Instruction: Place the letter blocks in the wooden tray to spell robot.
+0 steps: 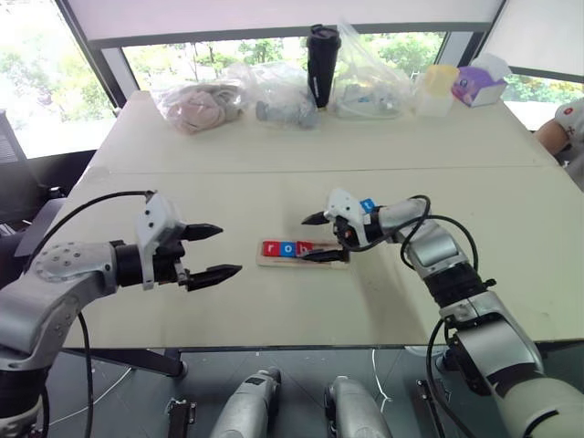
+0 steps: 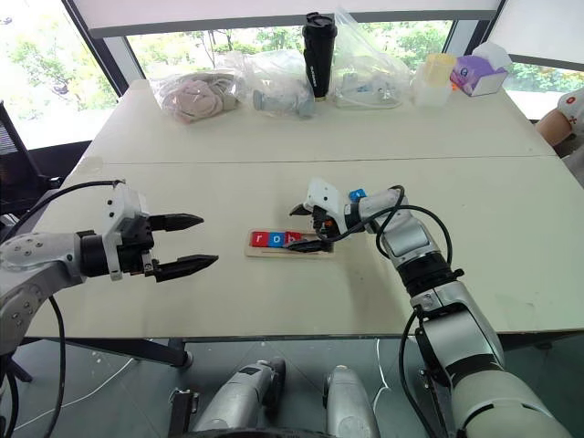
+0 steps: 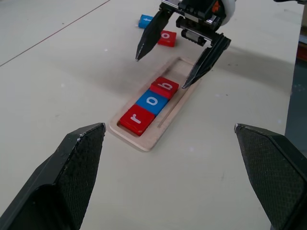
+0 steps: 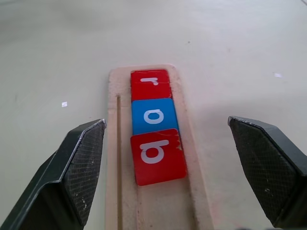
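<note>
The wooden tray (image 3: pixel 142 141) lies mid-table. Three letter blocks sit in a row in it: a red r (image 4: pixel 150 84), a blue o (image 4: pixel 154 116) and a red b (image 4: pixel 158 155), which lies slightly askew. My right gripper (image 1: pixel 308 239) hovers open just above the bare end of the tray beside the b, nothing between its fingers. Behind it on the table lie a loose red o block (image 3: pixel 167 38) and a blue block (image 3: pixel 145 21), its letter hidden. My left gripper (image 1: pixel 226 250) is open and empty, off the tray's r end and apart from it.
Along the table's far edge stand plastic bags (image 1: pixel 201 105), a black tumbler (image 1: pixel 322 64), a yellow-lidded container (image 1: pixel 436 88) and a tissue box (image 1: pixel 481 84). A person's arm (image 1: pixel 558 132) shows at the far right. A seam (image 1: pixel 319 170) crosses the table.
</note>
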### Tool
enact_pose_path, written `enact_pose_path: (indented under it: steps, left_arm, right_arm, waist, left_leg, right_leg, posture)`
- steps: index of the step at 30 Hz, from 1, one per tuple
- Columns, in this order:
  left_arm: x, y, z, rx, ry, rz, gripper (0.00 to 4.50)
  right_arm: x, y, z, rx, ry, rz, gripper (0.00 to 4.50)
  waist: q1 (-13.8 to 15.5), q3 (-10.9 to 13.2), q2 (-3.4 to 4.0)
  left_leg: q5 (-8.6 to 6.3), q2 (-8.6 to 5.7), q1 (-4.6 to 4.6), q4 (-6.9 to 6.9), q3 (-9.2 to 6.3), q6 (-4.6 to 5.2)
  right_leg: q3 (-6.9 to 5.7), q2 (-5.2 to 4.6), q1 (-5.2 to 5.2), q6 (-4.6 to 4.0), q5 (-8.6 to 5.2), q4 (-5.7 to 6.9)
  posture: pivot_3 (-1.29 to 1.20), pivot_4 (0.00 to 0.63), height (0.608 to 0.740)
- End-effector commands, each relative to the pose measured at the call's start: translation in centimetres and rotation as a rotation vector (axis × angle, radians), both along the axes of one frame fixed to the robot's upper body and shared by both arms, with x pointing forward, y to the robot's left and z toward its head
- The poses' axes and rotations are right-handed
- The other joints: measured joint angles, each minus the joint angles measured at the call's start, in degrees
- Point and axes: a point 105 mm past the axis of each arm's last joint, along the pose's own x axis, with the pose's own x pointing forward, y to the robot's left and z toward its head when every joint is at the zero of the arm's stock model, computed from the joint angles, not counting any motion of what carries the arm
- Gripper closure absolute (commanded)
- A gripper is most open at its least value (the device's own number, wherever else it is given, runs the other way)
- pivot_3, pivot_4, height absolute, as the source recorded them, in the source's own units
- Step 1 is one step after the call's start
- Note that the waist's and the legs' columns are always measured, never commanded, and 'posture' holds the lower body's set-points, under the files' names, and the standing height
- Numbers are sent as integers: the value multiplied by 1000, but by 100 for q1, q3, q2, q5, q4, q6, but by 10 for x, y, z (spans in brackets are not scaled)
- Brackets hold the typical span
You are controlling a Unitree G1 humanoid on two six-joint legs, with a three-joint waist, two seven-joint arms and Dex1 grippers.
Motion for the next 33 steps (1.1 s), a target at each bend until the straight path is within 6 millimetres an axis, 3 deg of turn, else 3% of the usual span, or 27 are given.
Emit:
enact_pose_path:
  steps: [1,9,22,29,30,33]
  left_arm:
    - [2,-3,7,-5,-42,-11,0]
    - [4,-6,7,-12,-46,-15,0]
    - [4,-8,8,-16,-53,-7,0]
    - [5,-8,9,-18,-56,-9,0]
    - [5,-9,9,-18,-56,-10,0]
    - [5,-8,12,-19,-63,-10,0]
  right_arm:
    - [3,10,22,50,-73,2,303]
    - [13,30,13,27,-123,-70,303]
    - [18,17,1,-30,-129,-82,303]
    - [21,17,7,-3,-138,-95,303]
    - [20,18,10,11,-144,-93,303]
    - [21,13,80,351,-93,-149,303]
  waist:
    - [0,0,0]
    - [-14,0,0]
    - [-10,0,0]
    - [-11,0,0]
    - [-11,0,0]
    - [-7,2,4]
  left_leg:
    - [0,0,0,0,0,0]
    - [4,8,0,-1,1,-6]
    - [8,14,1,0,1,-13]
    - [9,16,2,0,1,-14]
    - [9,16,2,0,1,-14]
    - [10,16,0,0,1,-15]
  right_leg:
    - [0,0,0,0,0,0]
    - [4,11,-4,-4,3,5]
    - [5,18,-4,-10,8,5]
    - [6,20,-5,-10,8,7]
    - [6,20,-5,-10,8,7]
    - [7,20,-6,-11,9,8]
  posture:
    - [0,150,740]
    - [0,150,740]
    - [0,150,740]
    - [0,150,740]
    - [0,150,740]
    - [0,150,740]
